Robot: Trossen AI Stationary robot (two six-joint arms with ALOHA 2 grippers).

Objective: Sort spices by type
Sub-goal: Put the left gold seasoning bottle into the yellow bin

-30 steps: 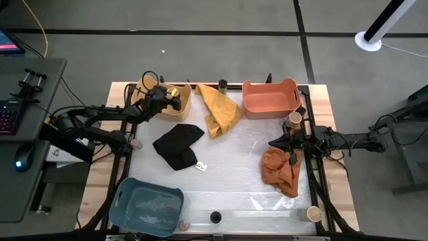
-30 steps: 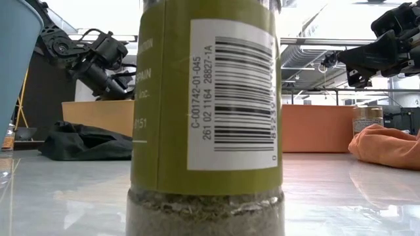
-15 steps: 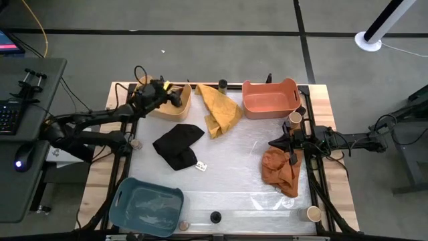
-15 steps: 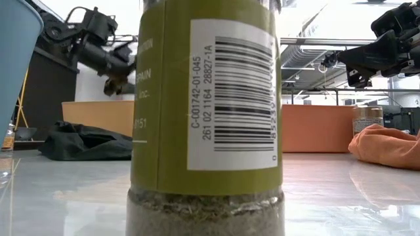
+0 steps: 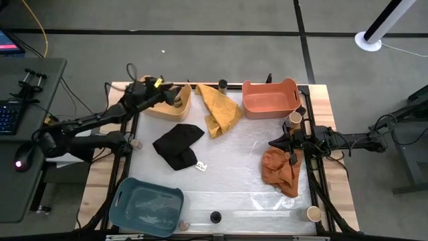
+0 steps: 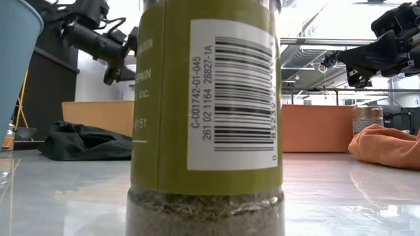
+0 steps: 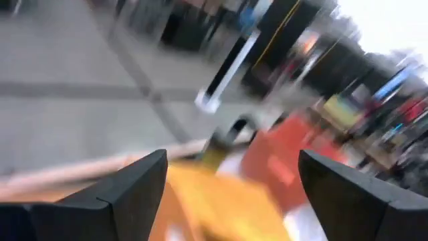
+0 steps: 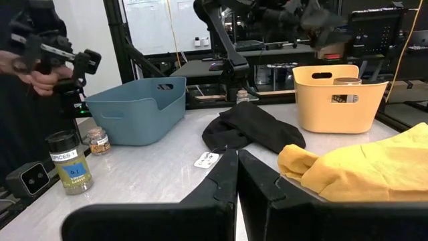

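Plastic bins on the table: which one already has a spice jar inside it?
The yellow bin at the table's far-left corner: a jar shows above its rim. The orange bin and blue bin show none.

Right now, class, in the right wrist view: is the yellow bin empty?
No: a spice jar with a brown top shows above the rim inside the yellow bin.

Both arms are built of dark, slender jointed links with black cables looped alongside. A small yellow marking is seen just behind the left gripper (image 5: 175, 98); blunt black fingers (image 7: 137, 184) are fitted.
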